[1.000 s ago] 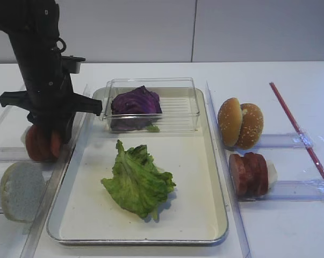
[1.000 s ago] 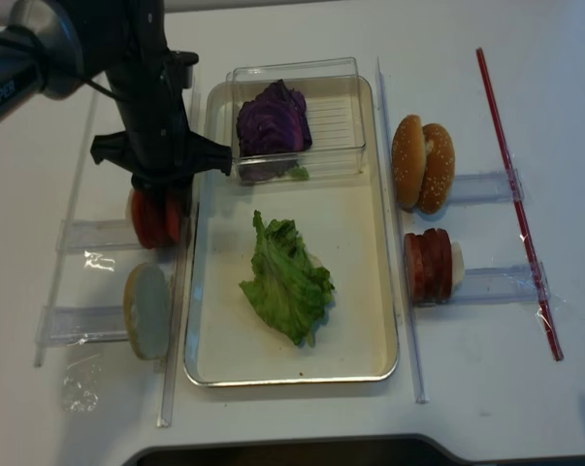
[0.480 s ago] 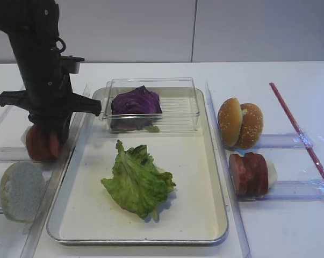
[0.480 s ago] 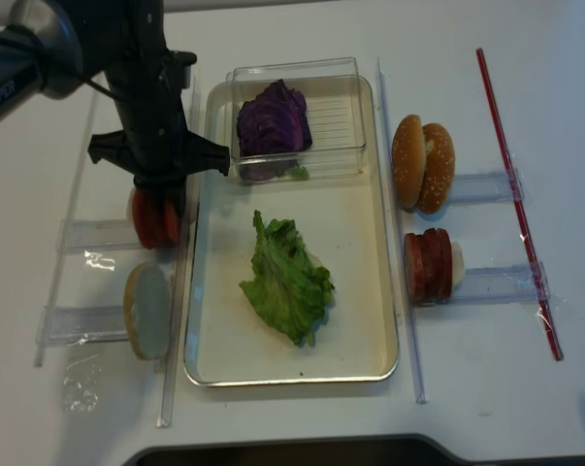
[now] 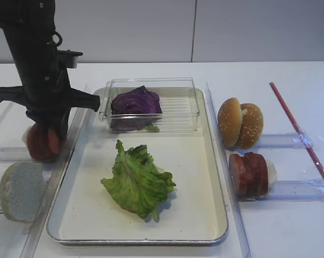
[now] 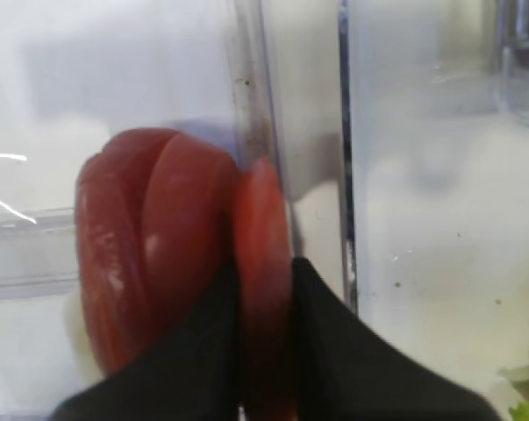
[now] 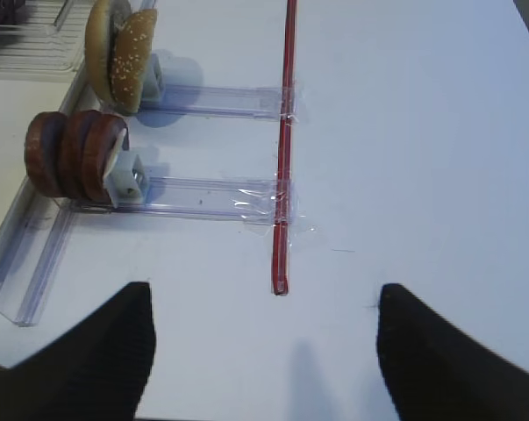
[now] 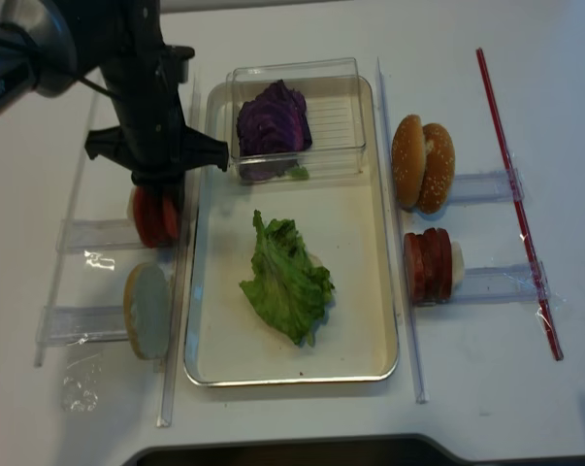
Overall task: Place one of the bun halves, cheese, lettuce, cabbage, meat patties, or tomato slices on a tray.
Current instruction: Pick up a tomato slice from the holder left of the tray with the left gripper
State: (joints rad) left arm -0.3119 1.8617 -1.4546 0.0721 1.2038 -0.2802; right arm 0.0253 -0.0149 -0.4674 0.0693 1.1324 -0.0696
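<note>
Tomato slices (image 6: 172, 254) stand on edge in a clear rack at the far left of the table, just outside the tray (image 5: 215, 215), and our left gripper (image 6: 266, 289) is clamped on the rightmost slice (the wrist view shows a dark finger (image 6: 334, 351) pressed flat on each face of it). Below that rack a bun half (image 5: 21, 191) leans in its own clear holder, pale cut face toward us. Between the slices and the tray runs a clear plastic divider strip (image 6: 246, 88), right beside the gripped slice.

Moving right, we see the lettuce (image 5: 137, 180) lying on the tray's cream floor, near the middle. Behind it, at the tray's far end, a small clear box (image 5: 188, 88) holds the cabbage (image 5: 135, 102).

Right of the tray, past another clear strip, two bun halves (image 5: 239, 122) stand on edge together in a rack, and the meat patties (image 5: 249, 173) stand in the rack nearer us. A red straw (image 7: 286, 140) lies taped across both racks' outer ends. Our right gripper (image 7: 260, 351) hangs over bare table there, its fingers spread wide apart and holding nothing.
</note>
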